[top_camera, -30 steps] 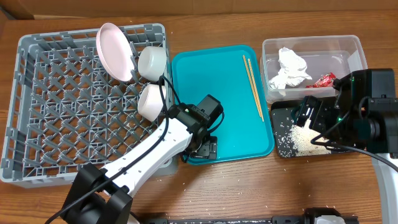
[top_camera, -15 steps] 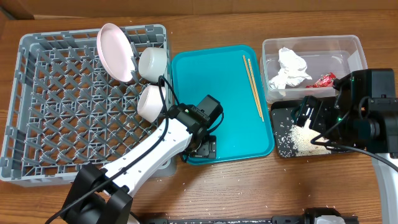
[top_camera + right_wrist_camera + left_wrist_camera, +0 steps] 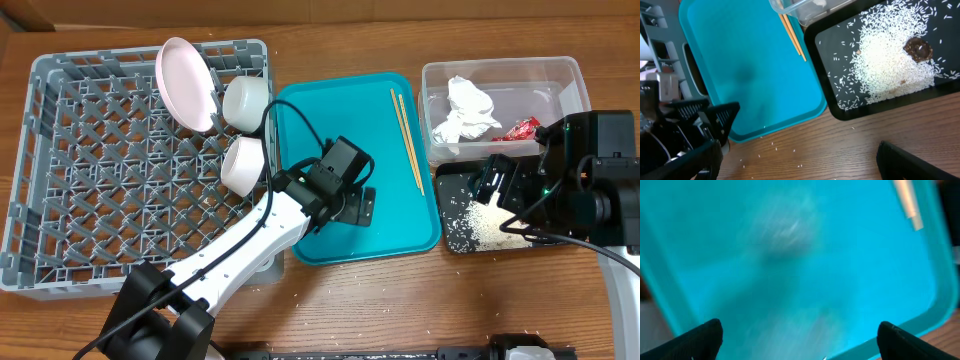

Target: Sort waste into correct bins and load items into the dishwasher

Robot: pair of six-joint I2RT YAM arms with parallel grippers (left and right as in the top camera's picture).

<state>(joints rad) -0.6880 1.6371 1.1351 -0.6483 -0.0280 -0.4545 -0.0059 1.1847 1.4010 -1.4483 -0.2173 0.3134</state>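
- Nearest me, the counter carries a few loose rice grains along its front, the same as a second ago.
- My left tool has moved: a second ago it sat over the near left corner of the teal tray; it now hangs further in, over the tray's near middle. Its fingers stand wide apart with nothing between them.
- My right tool has not shifted. It hangs over the black tray, fingers spread wide and holding nothing.
- On that black tray, the white rice lies in a loose heap with the brown food scrap on it, both unchanged.
- The chopsticks lie side by side along the teal tray's right side, where they were.
- Beyond the black tray, the clear tub holds the crumpled napkin and the red wrapper, neither disturbed.
- To my left, the grey dish rack keeps the pink plate standing on edge at its far side. One white bowl is just beside the plate and a second white bowl is nearer me, all as before.
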